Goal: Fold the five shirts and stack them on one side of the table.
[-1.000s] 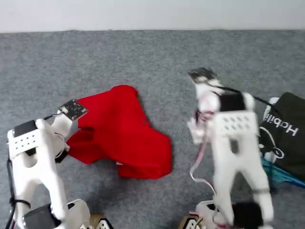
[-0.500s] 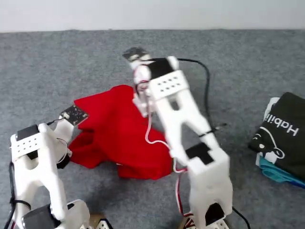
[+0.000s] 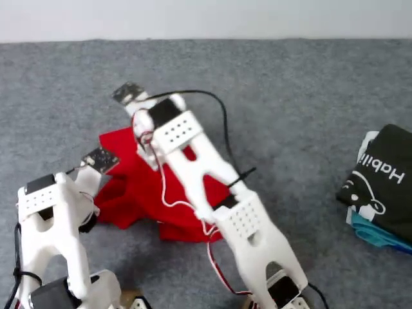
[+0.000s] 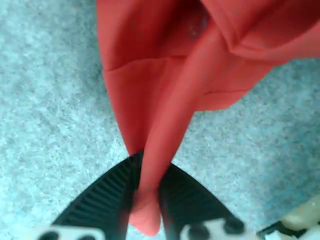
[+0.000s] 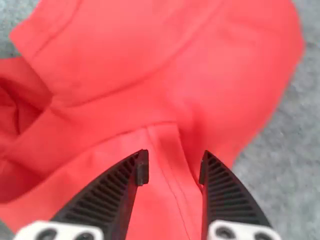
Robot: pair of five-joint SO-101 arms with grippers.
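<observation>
A crumpled red shirt point(image 3: 132, 187) lies on the grey table left of centre. My left gripper point(image 4: 146, 192) is shut on a pinched fold of the red shirt point(image 4: 165, 100) at its left edge, beside the left arm point(image 3: 48, 219). The right arm point(image 3: 193, 161) stretches across the shirt from the front. My right gripper point(image 5: 172, 167) hangs open just above the red shirt point(image 5: 150, 75), over a seam near the far end of the cloth, with nothing between its fingers point(image 5: 135, 172).
A stack of folded shirts sits at the right edge, a black one point(image 3: 383, 183) on top of a teal one point(image 3: 376, 235). Bare grey carpet point(image 3: 290, 109) covers the back and the middle right of the table.
The right arm swung from the right side of the table leftward and now reaches over the red shirt. The left arm has held its place with the cloth in it.
</observation>
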